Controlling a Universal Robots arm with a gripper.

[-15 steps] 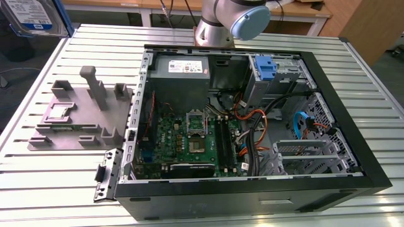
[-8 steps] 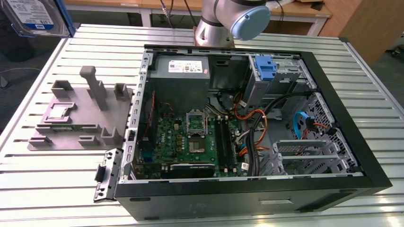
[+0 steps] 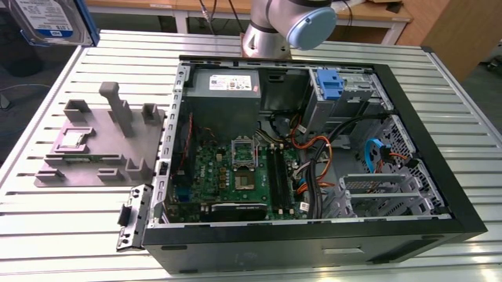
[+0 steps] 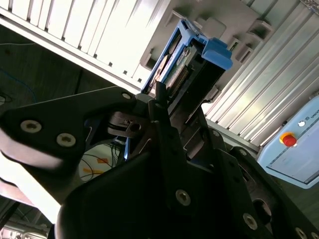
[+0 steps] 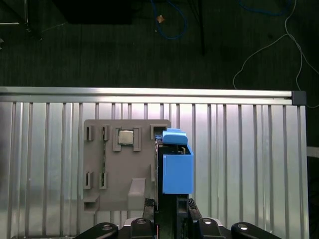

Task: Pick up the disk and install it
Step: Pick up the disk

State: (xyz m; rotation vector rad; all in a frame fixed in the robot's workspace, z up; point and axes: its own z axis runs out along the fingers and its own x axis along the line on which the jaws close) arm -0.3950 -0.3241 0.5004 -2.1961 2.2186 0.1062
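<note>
Over the edge of the grey fixture (image 5: 119, 172), in the first wrist view, found the disk (image 5: 175, 169) carried on edge, blue-framed side showing, well clear of the slatted table (image 5: 239, 164) beneath.

Read the gripper (image 5: 168, 204) as closed on the disk's near end, with fingers (image 4: 160, 107) pressed to its flat faces (presumably to leave the frame's edges free for a bay).

Spotted the disk (image 3: 47, 20) again at the top of the exterior view's left, well apart from the open computer case (image 3: 439, 176).

Logged the case lying on its side, cover off, probably for access from above.

Noted a bare blue bracket (image 3: 331, 82) in a far bay and a processor chip (image 5: 125, 137) seated in the fixture.

Judged pick-up done, install not yet begun
</note>
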